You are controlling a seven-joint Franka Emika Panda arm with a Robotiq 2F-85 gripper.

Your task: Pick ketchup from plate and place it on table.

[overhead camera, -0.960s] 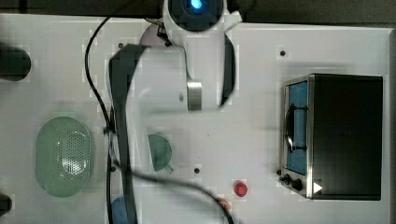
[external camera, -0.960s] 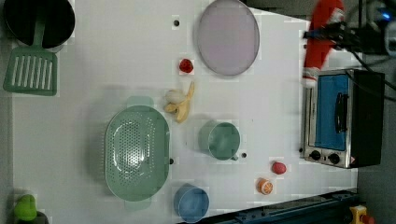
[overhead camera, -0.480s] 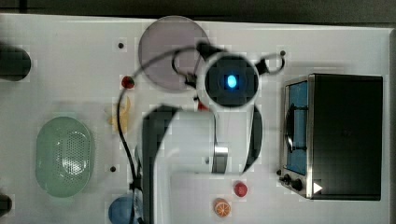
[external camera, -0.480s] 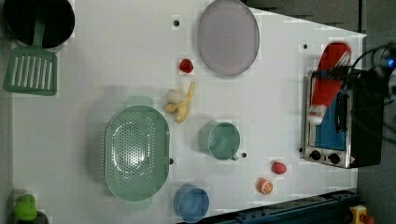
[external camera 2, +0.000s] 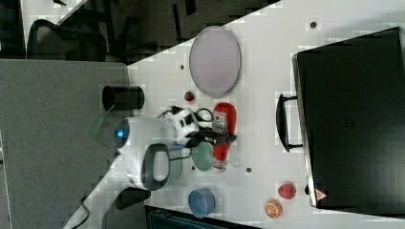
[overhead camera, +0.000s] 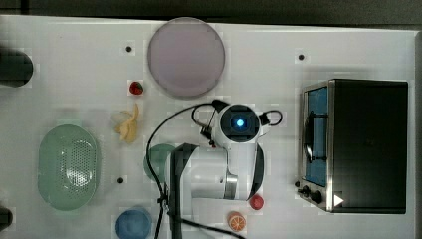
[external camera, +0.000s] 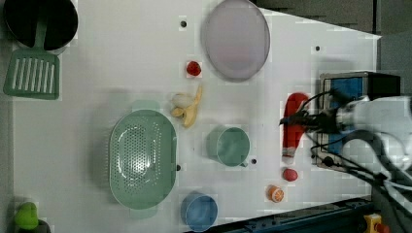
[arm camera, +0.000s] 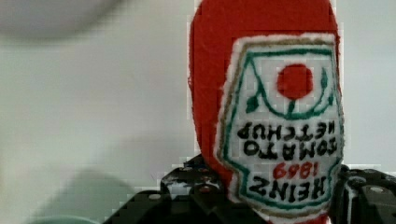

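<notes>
My gripper [external camera: 295,121] is shut on the ketchup [external camera: 293,127], a slim red bottle with a white label, gripped across its middle. The bottle is off the plate [external camera: 236,40] and over the white table [external camera: 121,58], between the green mug and the toaster oven, cap end toward the left view's bottom. The right view shows the gripper [external camera 2: 220,136] across the ketchup [external camera 2: 225,119], below the plate [external camera 2: 215,59]. In the wrist view the ketchup [arm camera: 266,93] stands between the dark fingers [arm camera: 187,189]. In the top view the arm [overhead camera: 240,123] hides the bottle; the plate [overhead camera: 186,57] lies bare.
A toaster oven [external camera: 357,87] stands close beside the bottle, a green mug [external camera: 229,145] on its other side. A red ball [external camera: 290,174] and an orange slice [external camera: 276,193] lie near the cap end. A strawberry [external camera: 193,68], banana [external camera: 189,107], green basket [external camera: 142,158] and blue bowl [external camera: 199,212] are farther off.
The arm has carried the ketchup down and to the left in the left view, from beside the oven's far end to the table between mug and oven. Its grip has held.
</notes>
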